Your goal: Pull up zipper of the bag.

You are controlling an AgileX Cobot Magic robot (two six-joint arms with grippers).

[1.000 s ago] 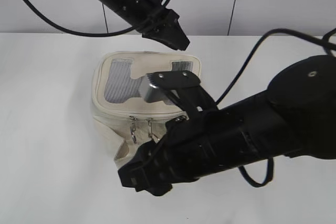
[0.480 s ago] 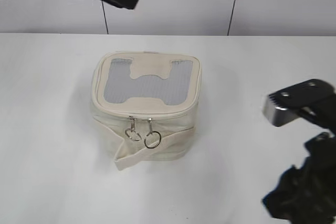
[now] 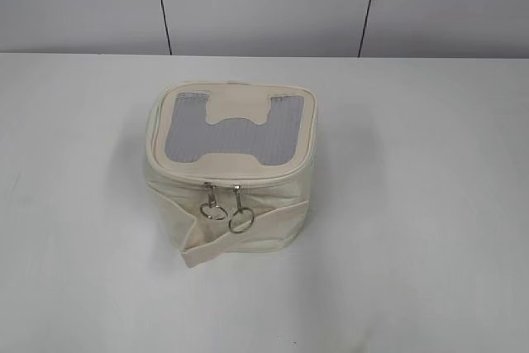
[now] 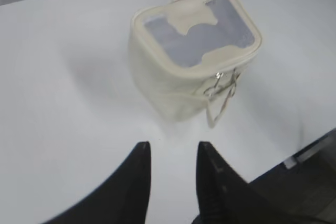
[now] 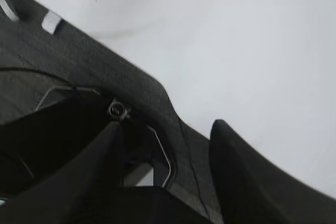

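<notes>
The bag point(image 3: 227, 183) is a small boxy cream fabric bag with a grey mesh lid panel and an H-shaped patch. It stands at the middle of the white table. The zipper point(image 3: 225, 190) runs around the lid edge; its two silver sliders with ring pulls hang together at the front. The bag also shows in the left wrist view point(image 4: 194, 56), with the ring pulls point(image 4: 223, 85) on its right face. My left gripper point(image 4: 172, 148) is open and empty, well back from the bag above bare table. My right gripper point(image 5: 168, 129) is open and empty over the table's edge. Neither arm shows in the exterior view.
The white table point(image 3: 430, 204) stretches around the bag. A pale panelled wall point(image 3: 264, 6) stands behind it. In the right wrist view a dark textured robot base point(image 5: 79, 66) lies under the gripper. The table's front edge point(image 4: 315, 145) shows in the left wrist view.
Both arms have drawn back out of the exterior view: the left one up and to the left, the right one down and to the right. The bag stands uncovered, its ring pulls hanging.
</notes>
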